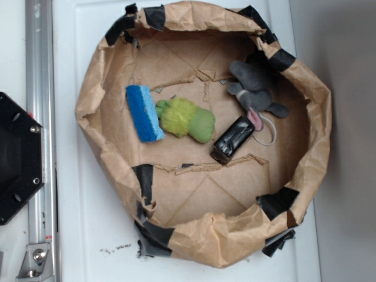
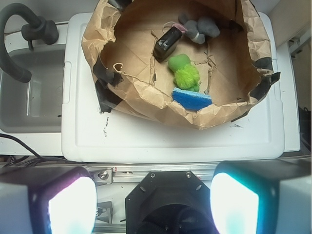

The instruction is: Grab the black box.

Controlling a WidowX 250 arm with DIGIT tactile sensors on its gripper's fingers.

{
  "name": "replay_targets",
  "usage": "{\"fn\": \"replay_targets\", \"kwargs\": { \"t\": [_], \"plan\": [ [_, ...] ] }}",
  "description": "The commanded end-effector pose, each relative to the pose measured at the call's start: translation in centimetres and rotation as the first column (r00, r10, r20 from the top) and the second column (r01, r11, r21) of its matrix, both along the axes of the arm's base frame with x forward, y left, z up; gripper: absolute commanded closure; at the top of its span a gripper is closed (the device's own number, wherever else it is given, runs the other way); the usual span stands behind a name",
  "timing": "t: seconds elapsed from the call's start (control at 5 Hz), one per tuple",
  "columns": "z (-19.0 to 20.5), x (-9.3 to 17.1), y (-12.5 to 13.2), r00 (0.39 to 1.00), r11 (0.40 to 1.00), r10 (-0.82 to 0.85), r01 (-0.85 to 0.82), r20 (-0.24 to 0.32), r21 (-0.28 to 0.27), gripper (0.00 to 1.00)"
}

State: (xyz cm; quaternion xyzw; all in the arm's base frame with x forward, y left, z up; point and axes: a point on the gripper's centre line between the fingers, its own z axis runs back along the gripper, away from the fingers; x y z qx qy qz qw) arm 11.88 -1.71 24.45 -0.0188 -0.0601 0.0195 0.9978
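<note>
The black box is a glossy block lying slantwise on the floor of a brown paper basin. It rests between a green plush toy and a grey plush mouse. From the wrist view the black box shows far off, at the back of the basin. My gripper hangs high above the robot base, well short of the basin. Its two pads glow at the frame's bottom corners, wide apart, with nothing between them. The exterior view does not show the gripper.
A blue sponge lies left of the green toy. The basin's crumpled walls, patched with black tape, rise around everything. It sits on a white board. A grey sink is at the left, and the black base by a metal rail.
</note>
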Motion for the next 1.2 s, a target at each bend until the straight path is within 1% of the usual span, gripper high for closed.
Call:
{"fn": "replay_targets", "kwargs": {
  "t": [0.0, 0.2, 0.4, 0.6, 0.8, 1.0],
  "plan": [
    [0.0, 0.0, 0.0, 1.000, 1.000, 0.000, 0.000, 0.000, 0.000, 0.00],
    [-0.1, 5.0, 0.8, 0.988, 0.988, 0.152, -0.152, 0.001, -0.029, 0.00],
    [-0.2, 8.1, 0.7, 0.956, 0.955, 0.294, -0.294, -0.013, -0.029, 0.00],
    [-1.8, 10.9, 1.7, 0.854, 0.853, 0.521, -0.520, -0.002, -0.045, 0.00],
    [-3.5, 12.4, 2.5, 0.823, 0.824, 0.567, -0.565, 0.037, -0.051, 0.00],
    [-5.1, 12.5, 4.2, 0.748, 0.752, 0.659, -0.651, 0.076, -0.103, 0.00]
  ]
}}
